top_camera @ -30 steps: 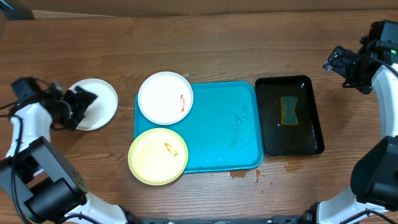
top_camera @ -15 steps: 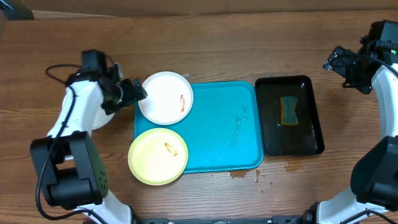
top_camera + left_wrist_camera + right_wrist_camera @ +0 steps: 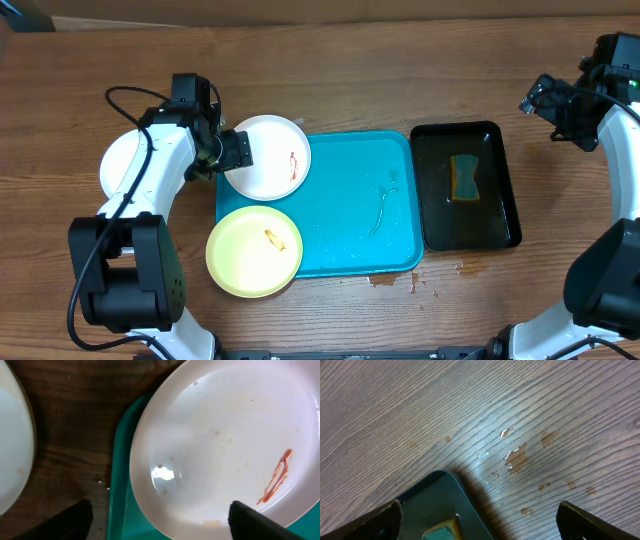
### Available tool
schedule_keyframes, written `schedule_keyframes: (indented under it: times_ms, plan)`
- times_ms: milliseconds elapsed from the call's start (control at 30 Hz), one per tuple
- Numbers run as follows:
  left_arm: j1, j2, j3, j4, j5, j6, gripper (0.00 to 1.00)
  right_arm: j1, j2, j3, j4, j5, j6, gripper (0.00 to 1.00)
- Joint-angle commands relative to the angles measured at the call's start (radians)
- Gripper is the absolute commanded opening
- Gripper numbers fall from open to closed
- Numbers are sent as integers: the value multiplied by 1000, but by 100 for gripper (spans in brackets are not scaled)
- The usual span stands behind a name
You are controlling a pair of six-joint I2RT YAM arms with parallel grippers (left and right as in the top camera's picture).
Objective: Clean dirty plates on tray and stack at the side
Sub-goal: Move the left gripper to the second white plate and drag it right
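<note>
item: white plate (image 3: 266, 157), red smear | place: overhanging tray (image 3: 350, 215) corner by left arm | handling: likely stiff, light, slick, breakable; take by rim | left gripper (image 3: 161, 521) spread wide at rim, empty | right gripper (image 3: 478, 520) released

A sponge (image 3: 464, 177) lies in the black tray (image 3: 492, 222) on the wooden table (image 3: 350, 80).

It looks like a robot lab: two white and black robot arms (image 3: 150, 170) with loose black cables (image 3: 122, 93) stand at a brown wooden table (image 3: 400, 70).
</note>
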Motion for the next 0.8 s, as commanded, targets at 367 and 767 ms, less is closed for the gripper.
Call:
schedule_keyframes:
  times_ms: [367,767]
  plan:
    - [-2,-21,-116,152,-77,15,67,-2,-11,11,5,0,5,100]
    - [-3,-21,-189,196,-28,-52,49,-2,-11,11,6,0,5,100]
